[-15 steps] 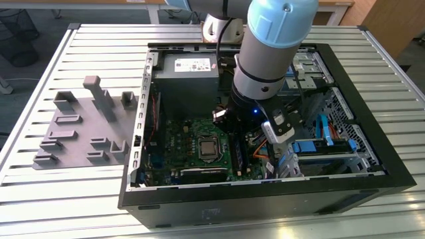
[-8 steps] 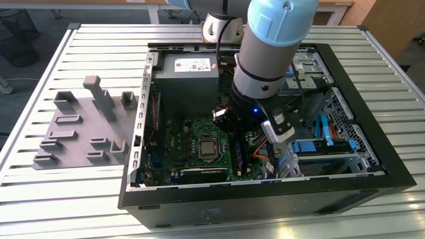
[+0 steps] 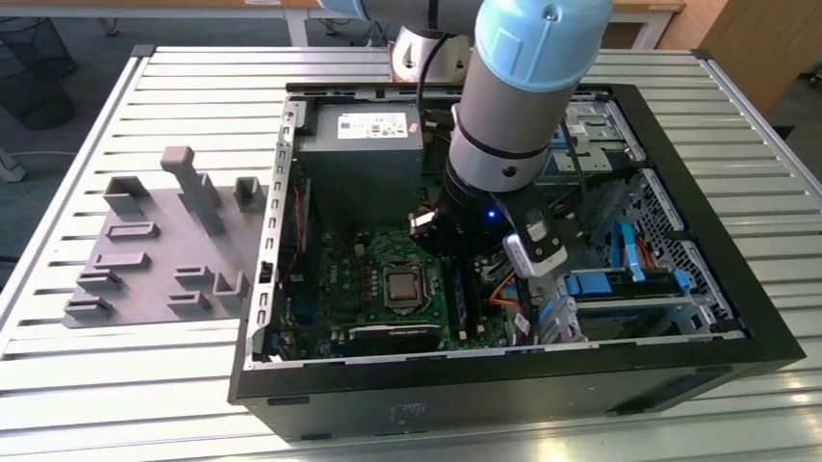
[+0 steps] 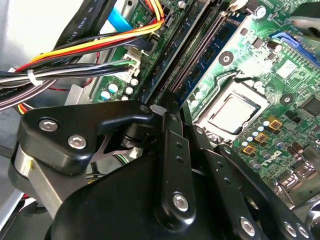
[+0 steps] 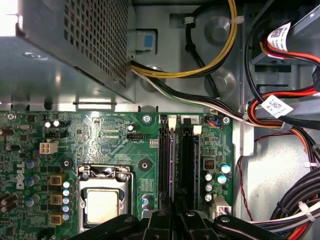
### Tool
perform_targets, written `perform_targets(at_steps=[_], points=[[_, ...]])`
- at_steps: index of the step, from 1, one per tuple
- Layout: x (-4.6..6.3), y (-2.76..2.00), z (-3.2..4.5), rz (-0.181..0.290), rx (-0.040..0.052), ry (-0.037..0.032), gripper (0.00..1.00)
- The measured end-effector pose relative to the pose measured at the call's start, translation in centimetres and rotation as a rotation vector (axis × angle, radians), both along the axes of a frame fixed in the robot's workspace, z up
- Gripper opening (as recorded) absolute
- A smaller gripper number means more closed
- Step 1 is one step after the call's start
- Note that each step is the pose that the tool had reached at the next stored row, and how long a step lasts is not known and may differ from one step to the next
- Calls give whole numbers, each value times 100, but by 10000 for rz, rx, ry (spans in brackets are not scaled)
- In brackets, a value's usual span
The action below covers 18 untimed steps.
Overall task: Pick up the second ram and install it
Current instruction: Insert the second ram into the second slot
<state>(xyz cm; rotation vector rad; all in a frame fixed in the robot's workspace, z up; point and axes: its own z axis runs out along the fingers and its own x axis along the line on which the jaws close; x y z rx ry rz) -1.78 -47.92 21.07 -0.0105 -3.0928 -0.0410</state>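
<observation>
My gripper (image 3: 446, 245) reaches down into the open computer case (image 3: 719, 207), over the memory slots beside the processor (image 5: 102, 206). In both wrist views its black fingers (image 4: 171, 131) stand close together, straddling the middle of the second ram (image 4: 176, 64). That slim dark blue stick stands on edge in the slot (image 5: 167, 160), running straight away from the fingertips. Another dark blue stick with black chips (image 4: 216, 44) sits in the neighbouring slot. The gripper (image 5: 176, 216) looks shut on the second ram; the contact itself is hidden behind the fingers.
Bundles of coloured cables (image 5: 280, 125) hang close to the slots, on the side away from the processor. The power supply box (image 3: 360, 144) sits in the case's far left corner in the exterior view. A grey fixture plate with blocks (image 3: 154, 250) lies on the slatted table on the exterior view's left.
</observation>
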Motion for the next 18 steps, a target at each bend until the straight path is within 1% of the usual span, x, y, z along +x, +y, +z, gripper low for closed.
perform_targets(at_steps=[8, 18], points=[[-4, 0, -42, -1, 1, 0, 14], [-4, 0, -46, 0, -1, 0, 14]])
